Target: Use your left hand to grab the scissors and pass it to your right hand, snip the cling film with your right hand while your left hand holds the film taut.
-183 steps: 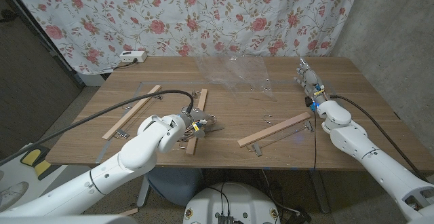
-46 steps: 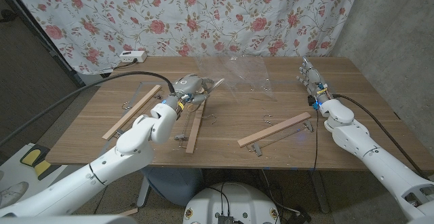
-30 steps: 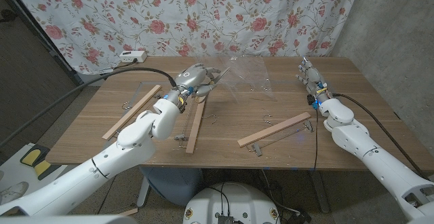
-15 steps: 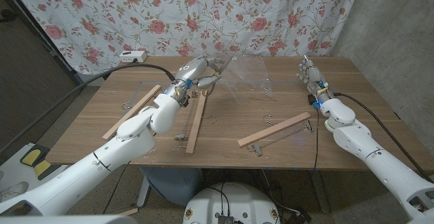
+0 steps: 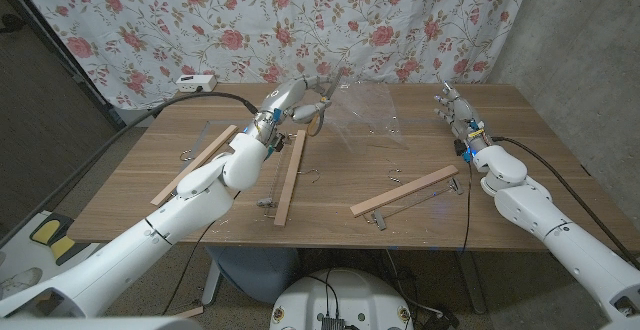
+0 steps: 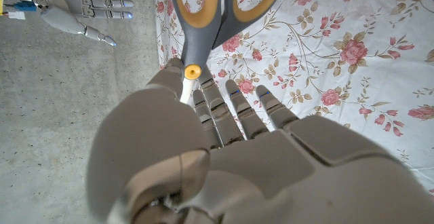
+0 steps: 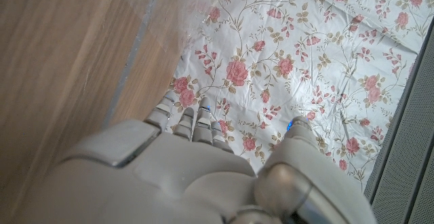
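You're holding the scissors (image 6: 207, 10) in your left hand (image 5: 293, 99), raised over the far side of the table (image 5: 330, 170) beside the cling film (image 5: 365, 110). Your right hand (image 5: 452, 110) is waiting at far right, fingers released. Handover step: next, bring the hands together.

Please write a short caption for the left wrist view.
Left hand holds scissors up before the floral curtain.

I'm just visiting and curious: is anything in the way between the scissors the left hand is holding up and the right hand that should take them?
Nothing visible blocks the way. The left hand holds the scissors raised above the table; the cling film lies between, lower down, and the right hand waits with fingers apart.
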Tool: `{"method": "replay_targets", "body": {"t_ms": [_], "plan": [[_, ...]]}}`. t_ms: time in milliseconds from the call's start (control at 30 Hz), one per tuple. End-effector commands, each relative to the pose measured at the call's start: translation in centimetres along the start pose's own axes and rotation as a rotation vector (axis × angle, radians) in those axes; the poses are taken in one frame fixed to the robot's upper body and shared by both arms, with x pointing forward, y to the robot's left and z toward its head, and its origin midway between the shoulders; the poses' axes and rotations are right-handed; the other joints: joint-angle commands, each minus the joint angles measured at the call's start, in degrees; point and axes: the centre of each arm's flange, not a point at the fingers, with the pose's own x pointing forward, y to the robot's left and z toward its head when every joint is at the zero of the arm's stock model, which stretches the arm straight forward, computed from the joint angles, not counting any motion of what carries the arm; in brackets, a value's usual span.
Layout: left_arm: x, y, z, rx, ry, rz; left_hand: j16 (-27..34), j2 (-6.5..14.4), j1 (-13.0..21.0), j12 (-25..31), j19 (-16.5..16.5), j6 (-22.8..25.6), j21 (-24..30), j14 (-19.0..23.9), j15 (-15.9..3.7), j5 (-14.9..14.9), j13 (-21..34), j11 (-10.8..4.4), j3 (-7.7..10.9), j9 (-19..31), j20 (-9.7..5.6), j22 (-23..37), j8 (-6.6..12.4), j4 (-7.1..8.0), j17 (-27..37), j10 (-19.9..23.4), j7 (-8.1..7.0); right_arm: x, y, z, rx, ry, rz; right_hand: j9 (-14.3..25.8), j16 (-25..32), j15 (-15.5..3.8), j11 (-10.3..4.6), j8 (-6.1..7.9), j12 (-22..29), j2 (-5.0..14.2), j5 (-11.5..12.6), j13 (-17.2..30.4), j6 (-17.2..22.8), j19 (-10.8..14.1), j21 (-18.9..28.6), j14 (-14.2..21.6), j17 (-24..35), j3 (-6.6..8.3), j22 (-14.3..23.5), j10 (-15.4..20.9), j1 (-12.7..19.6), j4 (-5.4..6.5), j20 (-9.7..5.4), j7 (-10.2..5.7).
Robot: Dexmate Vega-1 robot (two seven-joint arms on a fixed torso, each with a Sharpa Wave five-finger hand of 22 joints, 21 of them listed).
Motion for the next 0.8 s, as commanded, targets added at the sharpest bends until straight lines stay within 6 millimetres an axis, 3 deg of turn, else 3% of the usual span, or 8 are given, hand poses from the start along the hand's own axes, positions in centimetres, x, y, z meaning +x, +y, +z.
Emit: {"method": "replay_targets", "body": {"t_ms": [33, 300, 400, 500, 800], "plan": [[0.9, 0.9, 0.2, -0.031, -0.004, -0.016, -0.04, 0.58, 0.08, 0.04, 0.47, 0.13, 0.05, 0.51, -1.2, 0.28, 0.19, -2.45, 0.25, 0.15, 0.16, 0.17, 0.22, -0.11, 0.31, 2.88, -0.15, -0.6, 0.7, -0.3, 0.019, 0.013, 0.065, 0.17, 0.58, -1.14, -1.58, 0.71, 0.97, 0.63, 0.78, 0.61, 0.66, 0.46, 0.32, 0.56, -0.04, 1.79, 0.06, 2.95, 3.15, -0.84, -0.37, -0.54], [1.4, 1.3, 0.5, -0.025, -0.01, -0.033, -0.1, 0.56, 0.0, -0.04, 0.31, -0.07, -0.02, 0.36, -1.09, 0.28, 0.24, -2.46, 0.27, 0.16, 0.16, 0.17, 0.13, -0.09, 0.33, 2.92, -0.28, -0.4, 1.4, -0.4, 0.029, -0.001, 0.135, 0.18, 0.84, -2.75, -5.26, 1.18, 1.86, 1.03, 1.67, 1.43, 1.57, 0.84, 0.32, 1.76, -0.22, 4.67, 0.04, 6.6, 9.37, -1.68, -1.33, -1.74], [1.7, 1.6, 0.7, -0.008, -0.015, -0.035, -0.11, 0.56, -0.03, -0.08, 0.29, 0.13, -0.02, 0.32, -1.07, 0.28, 0.26, -2.46, 0.28, 0.16, 0.17, 0.17, 0.21, -0.08, 0.34, 2.93, -0.26, -0.5, 1.6, -0.4, 0.028, -0.011, 0.165, 0.18, 0.84, -5.86, -6.9, 1.37, 2.1, 0.39, 1.89, 1.92, 2.21, 1.04, 0.32, 2.31, -0.35, 5.8, 0.03, 8.07, 12.44, -1.66, -1.92, -2.1], [1.7, 1.7, 0.8, -0.017, -0.019, -0.035, -0.11, 0.57, -0.11, -0.13, 0.26, 0.66, -0.04, 0.29, -0.99, 0.29, 0.3, -2.46, 0.3, 0.18, 0.2, 0.18, 0.4, -0.04, 0.36, 2.94, -0.29, -0.5, 1.6, -0.3, 0.032, -0.019, 0.179, 0.19, 0.74, -7.01, -8.51, 1.36, 2.11, 0.04, 2.02, 2.17, 2.37, 0.99, 0.26, 2.46, -0.46, 6.45, 0.03, 8.76, 14.26, -1.61, -2.62, -2.38], [2.0, 1.9, 0.8, -0.054, -0.016, -0.029, -0.06, 0.6, -0.05, -0.22, 0.25, 0.96, -0.04, 0.27, -1.17, 0.3, 0.36, -2.48, 0.36, 0.19, 0.25, 0.18, 0.48, -0.12, 0.42, 2.95, -0.21, -0.5, 1.8, 0.1, 0.021, -0.049, 0.217, 0.19, 0.5, -6.88, -8.72, 1.33, 1.61, -0.59, 2.07, 2.38, 2.55, 0.77, 0.15, 2.19, -0.52, 6.8, 0.03, 8.17, 15.58, -1.49, -2.92, -2.55]]}}
